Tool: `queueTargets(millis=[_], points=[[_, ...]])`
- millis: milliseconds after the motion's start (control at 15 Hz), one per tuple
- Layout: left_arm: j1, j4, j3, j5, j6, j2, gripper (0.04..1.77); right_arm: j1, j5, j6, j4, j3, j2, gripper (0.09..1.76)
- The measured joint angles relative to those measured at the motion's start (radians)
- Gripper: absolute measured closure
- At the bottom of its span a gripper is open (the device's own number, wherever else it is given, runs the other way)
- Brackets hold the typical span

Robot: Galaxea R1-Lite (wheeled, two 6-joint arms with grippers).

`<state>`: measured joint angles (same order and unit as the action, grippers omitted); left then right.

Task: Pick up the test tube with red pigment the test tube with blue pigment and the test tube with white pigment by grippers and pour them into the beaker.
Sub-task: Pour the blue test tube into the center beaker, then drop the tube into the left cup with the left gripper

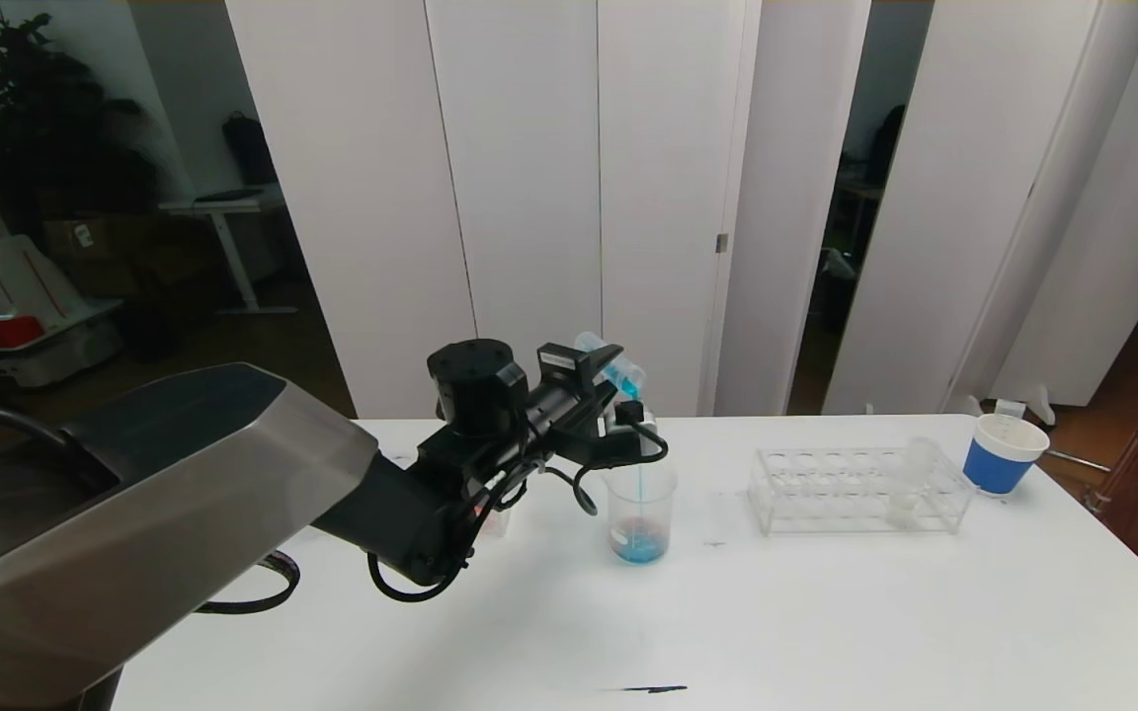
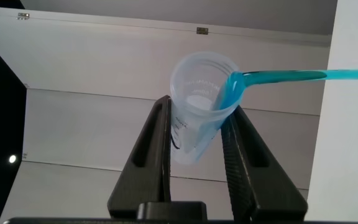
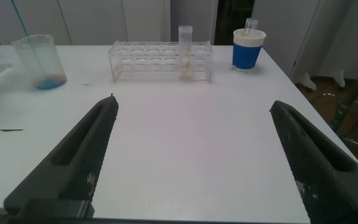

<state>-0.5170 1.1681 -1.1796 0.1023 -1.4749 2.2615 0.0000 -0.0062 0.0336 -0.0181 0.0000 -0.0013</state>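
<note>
My left gripper (image 1: 611,378) is shut on the test tube with blue pigment (image 1: 618,370) and holds it tipped over the beaker (image 1: 640,518). A thin blue stream runs from the tube's mouth into the beaker, which holds blue liquid with a reddish patch. In the left wrist view the tube (image 2: 194,109) sits between the two fingers of the left gripper (image 2: 197,106). The test tube with white pigment (image 1: 910,484) stands upright in the clear rack (image 1: 826,484); it also shows in the right wrist view (image 3: 184,50). My right gripper (image 3: 194,106) is open and empty, low over the table.
A blue-and-white paper cup (image 1: 1002,454) stands right of the rack near the table's right edge. A small pinkish thing (image 1: 495,520) is partly hidden behind the left arm. A black mark (image 1: 653,688) lies near the table's front edge.
</note>
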Motion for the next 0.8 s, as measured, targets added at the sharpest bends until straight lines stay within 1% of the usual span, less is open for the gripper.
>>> queueTargets(millis=[800], points=[[0.0, 0.002, -0.016, -0.001, -0.012, -0.001, 1.23, 0.0, 0.0, 0.0, 0.0, 0.0, 0.0, 0.1]])
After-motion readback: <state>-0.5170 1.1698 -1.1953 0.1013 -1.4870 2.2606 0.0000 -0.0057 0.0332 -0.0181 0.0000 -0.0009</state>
